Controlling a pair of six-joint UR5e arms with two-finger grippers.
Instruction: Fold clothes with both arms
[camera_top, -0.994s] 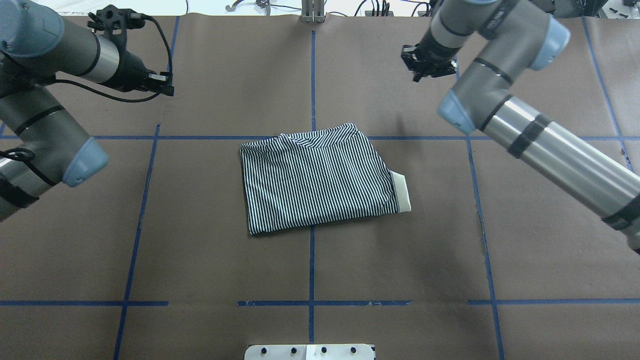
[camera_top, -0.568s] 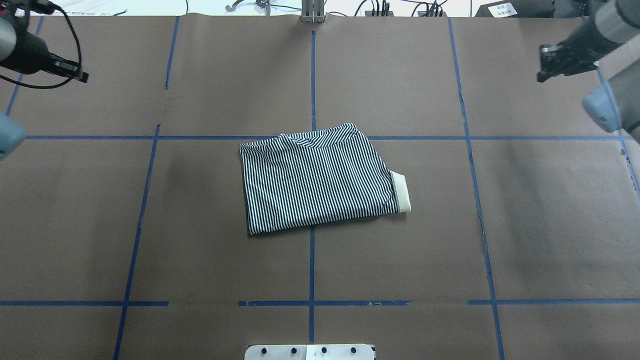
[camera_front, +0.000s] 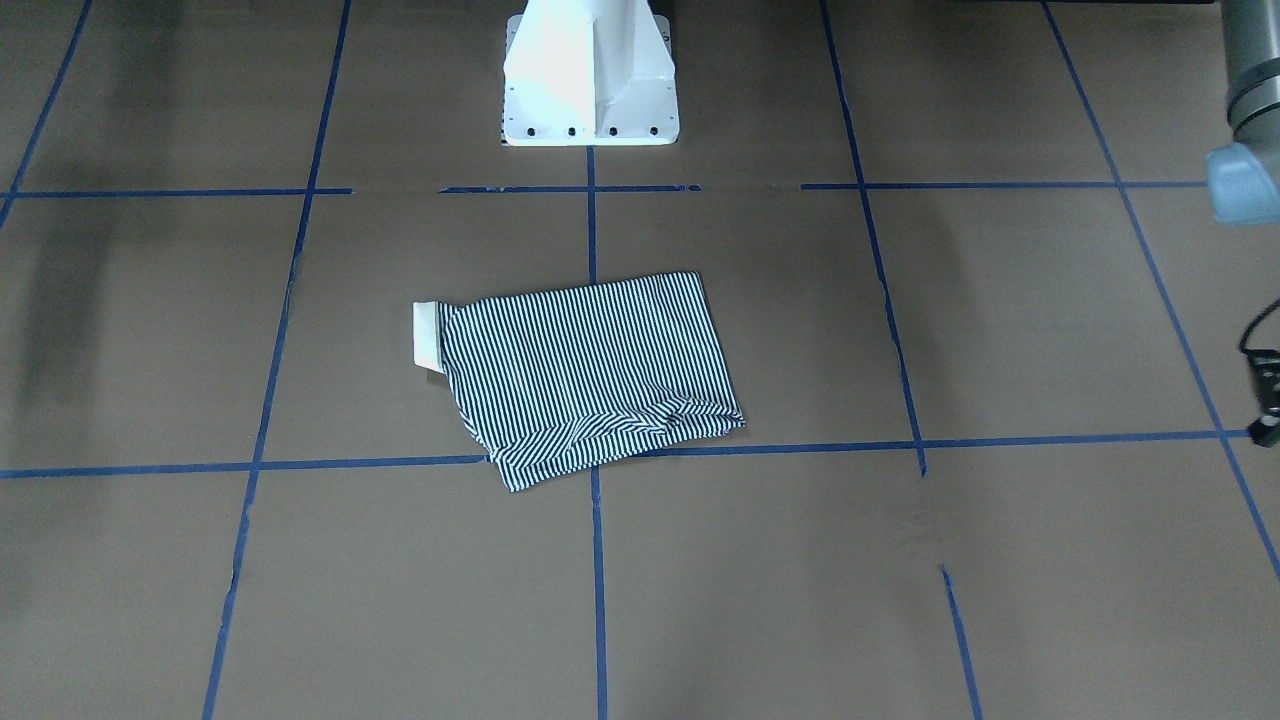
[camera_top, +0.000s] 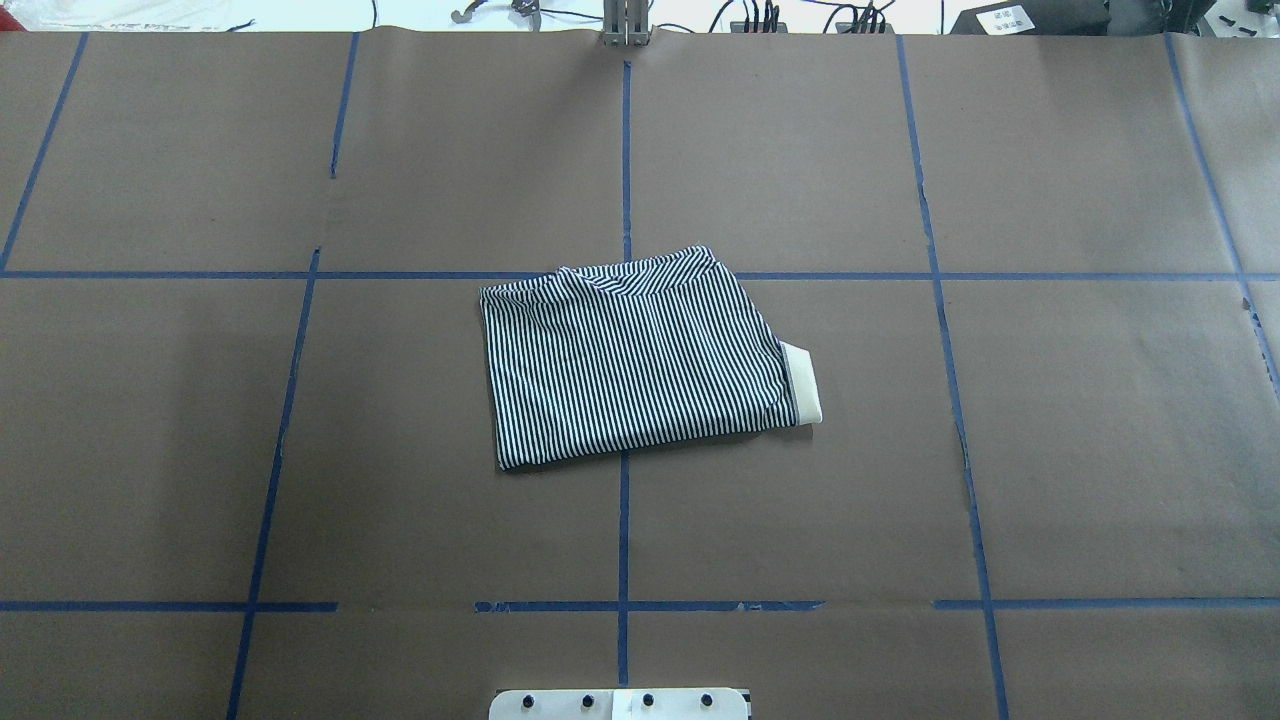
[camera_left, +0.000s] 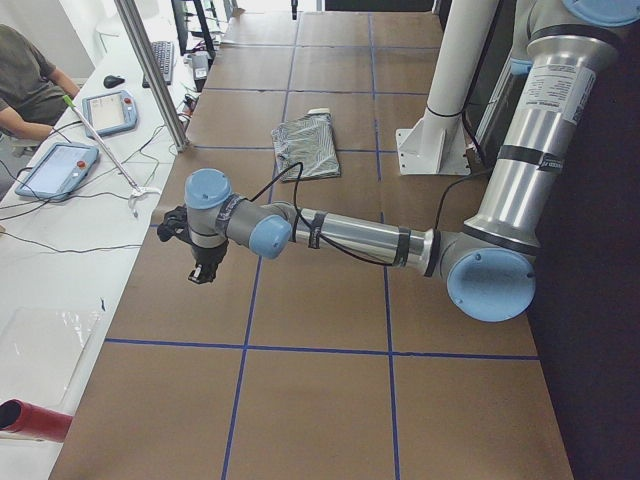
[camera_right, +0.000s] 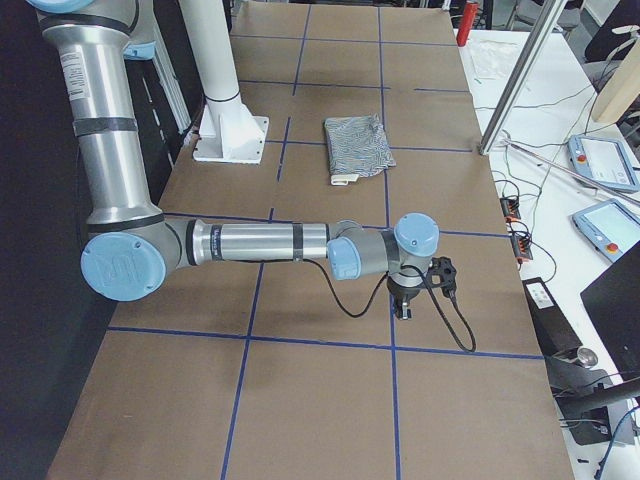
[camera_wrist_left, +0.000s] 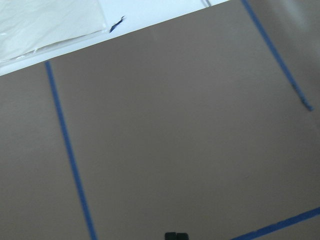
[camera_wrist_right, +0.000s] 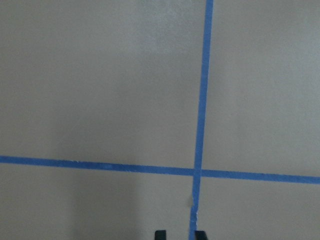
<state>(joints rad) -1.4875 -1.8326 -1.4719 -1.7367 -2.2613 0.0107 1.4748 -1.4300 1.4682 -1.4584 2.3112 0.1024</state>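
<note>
The striped polo shirt (camera_top: 640, 360) lies folded into a rough rectangle in the middle of the table, with its cream collar (camera_top: 803, 383) sticking out on the right. It also shows in the front-facing view (camera_front: 590, 375) and both side views (camera_left: 305, 148) (camera_right: 358, 147). Neither arm is in the overhead view. My left gripper (camera_left: 203, 272) hangs over bare table far to the left of the shirt; its fingertips are just starting to part. My right gripper (camera_right: 405, 305) hangs far to the right; its fingertips stand a little apart and empty (camera_wrist_right: 180, 235).
Blue tape lines (camera_top: 624, 150) grid the brown paper table cover. The white pedestal base (camera_front: 590, 90) stands at the robot's side. Beyond the far edge are a metal post (camera_left: 150, 70), tablets (camera_left: 60, 165) (camera_right: 605, 160) and a seated person (camera_left: 20, 80).
Both arms have swung outward and left the overhead view, the left arm to the left and the right arm to the right. The shirt has not moved.
</note>
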